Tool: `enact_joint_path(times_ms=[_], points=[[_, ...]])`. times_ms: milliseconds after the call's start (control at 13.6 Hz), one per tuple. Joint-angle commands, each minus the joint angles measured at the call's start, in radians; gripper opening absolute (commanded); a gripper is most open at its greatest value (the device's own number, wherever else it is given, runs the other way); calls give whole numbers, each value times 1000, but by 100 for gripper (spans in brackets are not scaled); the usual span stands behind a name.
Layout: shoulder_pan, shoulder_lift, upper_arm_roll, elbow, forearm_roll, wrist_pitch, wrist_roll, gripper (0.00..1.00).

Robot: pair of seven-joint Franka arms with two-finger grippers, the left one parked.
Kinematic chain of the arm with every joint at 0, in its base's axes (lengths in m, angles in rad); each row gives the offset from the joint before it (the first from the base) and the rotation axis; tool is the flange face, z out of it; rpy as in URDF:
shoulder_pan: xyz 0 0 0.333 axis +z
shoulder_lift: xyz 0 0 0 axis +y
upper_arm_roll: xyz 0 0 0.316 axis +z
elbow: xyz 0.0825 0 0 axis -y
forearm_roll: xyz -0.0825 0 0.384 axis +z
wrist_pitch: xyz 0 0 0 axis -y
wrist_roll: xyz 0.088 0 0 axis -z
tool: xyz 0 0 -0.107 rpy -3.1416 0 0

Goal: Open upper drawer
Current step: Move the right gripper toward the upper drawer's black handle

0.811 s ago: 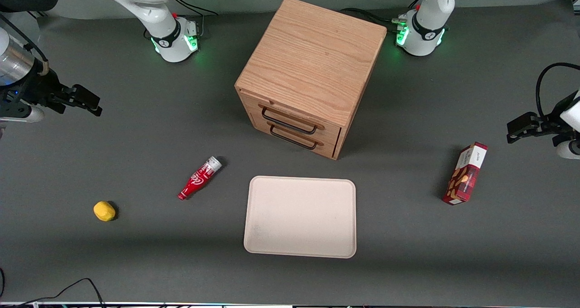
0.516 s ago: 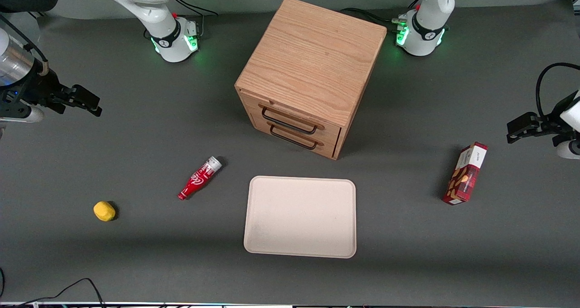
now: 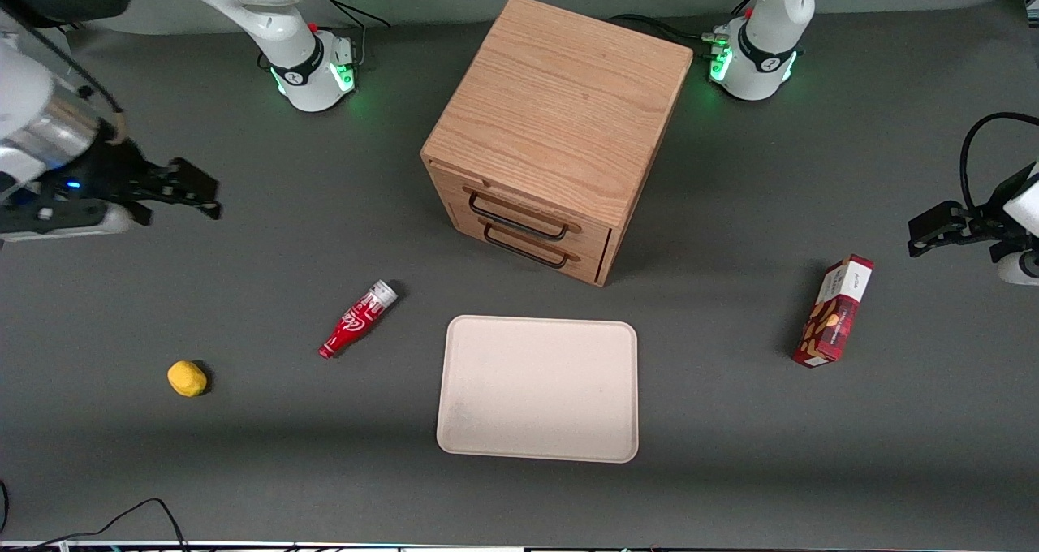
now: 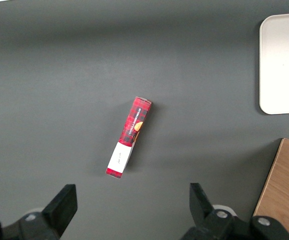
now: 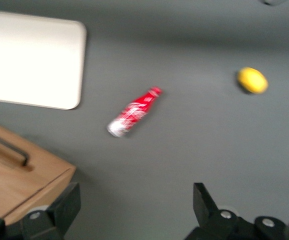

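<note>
The light oak cabinet [image 3: 560, 122] stands at the table's middle, its front facing the front camera at an angle. The upper drawer [image 3: 519, 209] is closed, with its wide black wire handle [image 3: 517, 217] above the twin lower drawer's handle [image 3: 525, 248]. My right gripper [image 3: 199, 195] hangs open and empty above the bare table, well off toward the working arm's end from the cabinet. In the right wrist view the gripper [image 5: 134, 205] shows its two black fingers wide apart, with a cabinet corner and a handle [image 5: 7, 147] at the edge.
A red cola bottle [image 3: 357, 318] lies on the table, also in the wrist view [image 5: 133, 112]. A yellow lemon [image 3: 187, 378] lies nearer the front camera. A cream tray [image 3: 537, 388] lies in front of the drawers. A red snack box [image 3: 834, 310] stands toward the parked arm's end.
My right gripper has moved toward the cabinet and slightly nearer the front camera. Nothing else has moved.
</note>
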Motion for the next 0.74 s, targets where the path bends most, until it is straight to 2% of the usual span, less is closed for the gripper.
enact_joint_path(times_ms=[0, 368, 516, 663], points=[[27, 180, 155, 171, -18, -49, -6, 100], [106, 321, 321, 221, -67, 59, -51, 100], [164, 353, 351, 221, -154, 79, -62, 100], [208, 387, 369, 219, -209, 119, -61, 100]])
